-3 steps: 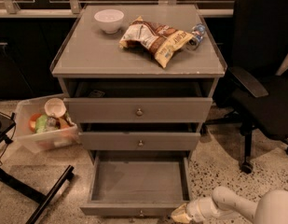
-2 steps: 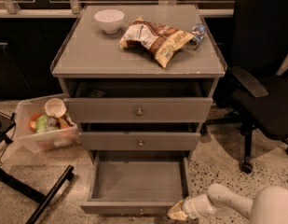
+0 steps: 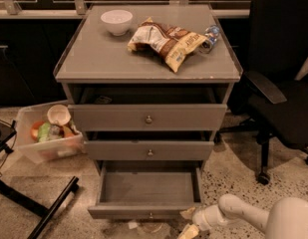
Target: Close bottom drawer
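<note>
The bottom drawer point(image 3: 146, 189) of the grey cabinet point(image 3: 148, 66) is pulled far out and looks empty inside. Its plain front point(image 3: 118, 212) runs along the lower edge of the camera view, with a small round knob point(image 3: 150, 215). My gripper point(image 3: 189, 224) is at the front right corner of that drawer, low near the floor, with my white arm point(image 3: 253, 215) coming in from the bottom right. The fingertips lie right at the drawer front's right end.
The middle drawer point(image 3: 149, 150) and top drawer point(image 3: 147, 116) stand slightly out. On top are a white bowl point(image 3: 116, 21), a chip bag point(image 3: 166, 41) and a bottle point(image 3: 210, 35). A clear bin point(image 3: 46, 133) of items sits left, a black office chair point(image 3: 285, 83) right, a black stand leg point(image 3: 49, 210) lower left.
My gripper has moved a little left along the floor, closer to the bottom drawer's front right corner. The drawer looks a little less far out than before.
</note>
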Tool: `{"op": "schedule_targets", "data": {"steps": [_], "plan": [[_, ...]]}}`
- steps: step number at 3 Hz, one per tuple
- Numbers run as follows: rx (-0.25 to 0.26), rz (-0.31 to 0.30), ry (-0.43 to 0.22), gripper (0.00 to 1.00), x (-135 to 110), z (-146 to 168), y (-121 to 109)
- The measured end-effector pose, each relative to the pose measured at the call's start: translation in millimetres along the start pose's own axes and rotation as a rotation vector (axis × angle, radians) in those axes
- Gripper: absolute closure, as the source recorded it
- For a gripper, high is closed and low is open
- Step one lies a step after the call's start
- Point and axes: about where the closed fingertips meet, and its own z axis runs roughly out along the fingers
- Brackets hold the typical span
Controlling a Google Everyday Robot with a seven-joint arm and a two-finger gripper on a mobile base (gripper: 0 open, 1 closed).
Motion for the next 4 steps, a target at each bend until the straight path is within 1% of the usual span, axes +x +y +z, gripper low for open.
{"op": "schedule_targets", "data": {"steps": [1,2,3,4], "plan": [[0.045,-0.059,-0.044,0.00,-31.4,11.7,-21.5],[0.045,-0.059,-0.045,0.00,-31.4,11.7,-21.5],[0.055,-0.040,-0.074,0.00,-31.5,13.0,-28.7],[0.078,-0.081,-0.127,0.18,-43.4,17.0,-51.3]]}}
